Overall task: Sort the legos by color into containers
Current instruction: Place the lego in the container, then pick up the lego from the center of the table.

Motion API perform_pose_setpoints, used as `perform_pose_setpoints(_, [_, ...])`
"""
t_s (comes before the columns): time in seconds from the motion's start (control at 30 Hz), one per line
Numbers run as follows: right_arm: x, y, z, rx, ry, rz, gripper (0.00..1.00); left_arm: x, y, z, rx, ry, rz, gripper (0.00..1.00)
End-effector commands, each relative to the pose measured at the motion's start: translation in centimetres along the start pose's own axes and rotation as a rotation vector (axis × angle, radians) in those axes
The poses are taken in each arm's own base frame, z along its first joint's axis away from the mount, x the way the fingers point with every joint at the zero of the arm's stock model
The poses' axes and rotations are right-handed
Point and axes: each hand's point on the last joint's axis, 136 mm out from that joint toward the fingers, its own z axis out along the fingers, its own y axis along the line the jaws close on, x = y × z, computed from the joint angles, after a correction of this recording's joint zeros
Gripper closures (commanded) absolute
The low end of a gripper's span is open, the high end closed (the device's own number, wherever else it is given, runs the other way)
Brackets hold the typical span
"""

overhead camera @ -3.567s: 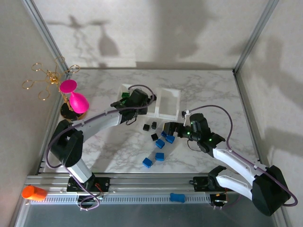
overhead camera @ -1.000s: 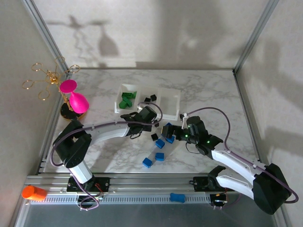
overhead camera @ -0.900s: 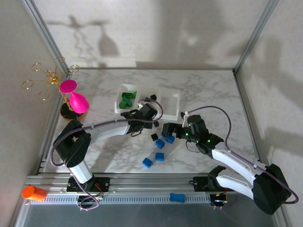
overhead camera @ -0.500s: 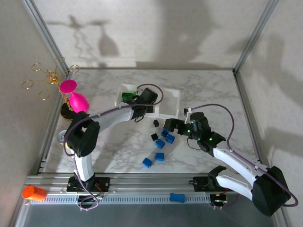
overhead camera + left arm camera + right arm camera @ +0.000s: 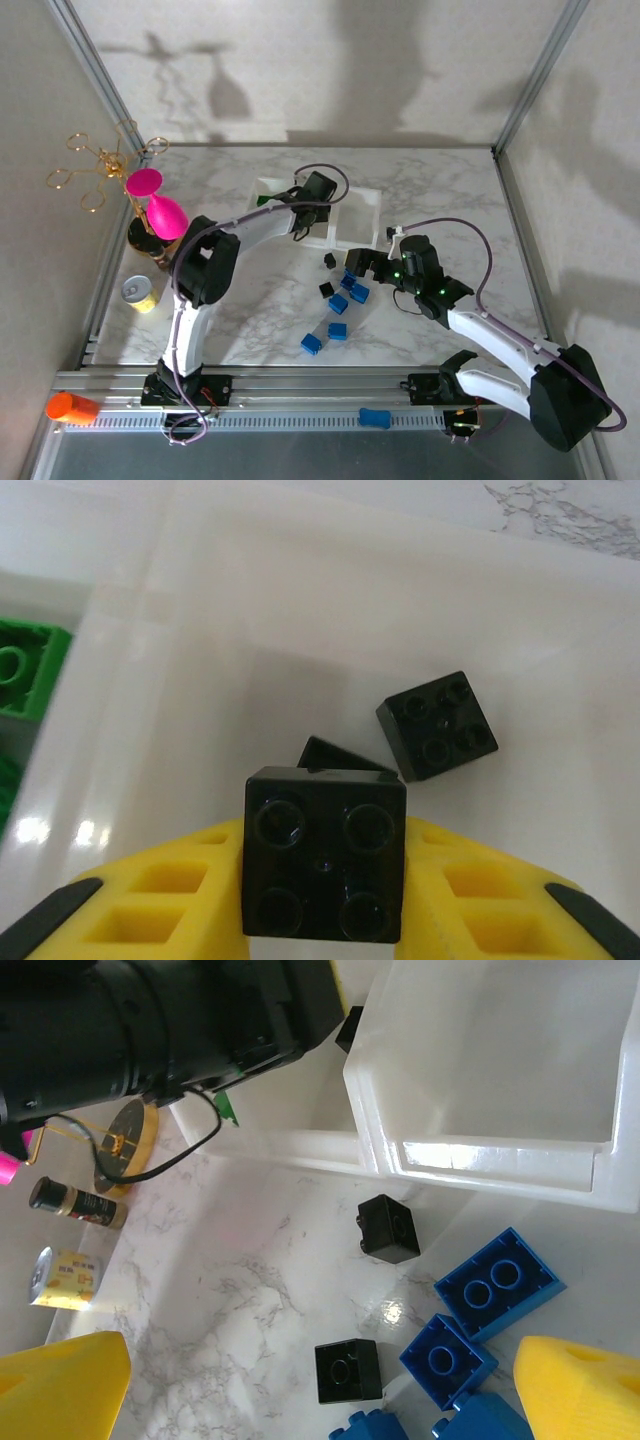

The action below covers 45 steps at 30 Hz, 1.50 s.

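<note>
Black square plastic lego brick (image 5: 325, 855), studs towards the left wrist camera, is gripped between the yellow fingers (image 5: 160, 900) of the left hand (image 5: 322, 905), which is starting to open. The brick is held over the middle compartment (image 5: 300, 630) of the translucent white plastic three-compartment tray (image 5: 362, 192). Two further black bricks lie on the floor of that compartment: one (image 5: 437, 725) is seen whole and turned at an angle, the other (image 5: 340, 753) is partly hidden behind the held brick. A green brick (image 5: 25, 670) is seen in the neighbouring compartment, beyond a low dividing wall.

From above, the left arm is seen stretched out to the tray, which sits towards the far middle of the marble-patterned desk (image 5: 240, 310). The right hand (image 5: 320, 1375) is released, its yellow fingertips (image 5: 60, 1380) spread wide apart at the lower corners of the right wrist view. It is held over loose bricks on the desk just in front of the tray. Two black loose bricks (image 5: 388, 1228) (image 5: 347, 1370) and four blue loose bricks (image 5: 498, 1282) (image 5: 448, 1358) are seen between the fingertips. Two more blue bricks (image 5: 338, 331) (image 5: 311, 344) lie nearer the arm bases.

A small round yellow cup (image 5: 140, 293) stands near the left edge of the desk, with pink goblet-shaped objects (image 5: 160, 205) and a gold wire stand (image 5: 95, 165) behind it. An orange cylinder (image 5: 68, 407) and one blue oblong brick (image 5: 373, 417) rest on the metal rail at the near edge.
</note>
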Motion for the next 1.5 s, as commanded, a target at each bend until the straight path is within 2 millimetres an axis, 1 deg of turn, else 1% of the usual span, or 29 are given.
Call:
perform_pose_setpoints(0.0, [-1.7,1.2,-0.2,-0.031,-0.044,-0.019,0.01,-0.4,0.2,0.9,-0.014,0.012,0.008,0.64])
perform_pose_setpoints(0.13, [-1.6,1.0,-0.2,-0.025,-0.043,-0.025,0.01,-0.5,0.0,0.9,-0.006,0.014,0.009,0.59])
perform_pose_setpoints(0.23, [-1.5,0.9,-0.2,-0.023,-0.039,-0.023,0.01,-0.7,0.2,0.6,-0.016,0.014,0.012,0.56])
perform_pose_setpoints(0.4, [-1.8,1.2,-0.2,-0.035,-0.048,-0.031,0.01,-1.6,0.1,-0.6,0.003,0.002,0.007,0.52])
perform_pose_setpoints(0.5, [-2.1,1.5,-0.3,-0.039,-0.055,-0.033,0.01,-2.3,-0.2,-2.1,0.028,-0.01,0.001,0.52])
perform_pose_setpoints(0.6, [-2.0,1.2,-0.5,-0.023,-0.048,-0.033,0.01,-2.9,-0.5,-4.2,0.073,-0.025,-0.017,0.52])
perform_pose_setpoints(0.73, [-1.8,0.8,-0.9,-0.008,-0.046,-0.034,0.01,-2.8,-0.5,-6.6,0.119,-0.048,-0.034,0.51])
perform_pose_setpoints(0.8, [-1.6,0.5,-1.1,0.006,-0.042,-0.029,0.01,-2.1,-0.1,-7.6,0.124,-0.041,-0.041,0.51])
perform_pose_setpoints(0.9, [-1.0,-0.1,-1.4,0.03,-0.021,-0.012,0.01,-0.4,0.3,-9.2,0.134,-0.033,-0.046,0.51])
perform_pose_setpoints(1.0, [0.1,-0.8,-1.6,0.036,0.004,-0.006,0.01,1.5,0.4,-10.8,0.153,-0.022,-0.059,0.51])
perform_pose_setpoints(1.07, [0.8,-1.7,-1.6,0.055,0.017,0.002,0.01,2.9,0.1,-12.1,0.186,-0.018,-0.069,0.51])
perform_pose_setpoints(1.17, [1.8,-2.7,-1.6,0.075,0.037,0.01,0.01,4.6,0.3,-13.5,0.197,-0.017,-0.098,0.51])
perform_pose_setpoints(1.3, [2.3,-3.6,-1.7,0.082,0.03,0.021,0.01,6.8,-0.3,-14.5,0.214,0.001,-0.123,0.49])
perform_pose_setpoints(1.37, [2.4,-3.8,-1.7,0.086,0.034,0.031,0.01,7.7,-0.7,-14.7,0.217,0.01,-0.126,0.45])
perform_pose_setpoints(1.47, [2.5,-4.1,-1.6,0.089,0.035,0.033,0.01,9.2,-1.4,-14.3,0.215,0.034,-0.129,0.43])
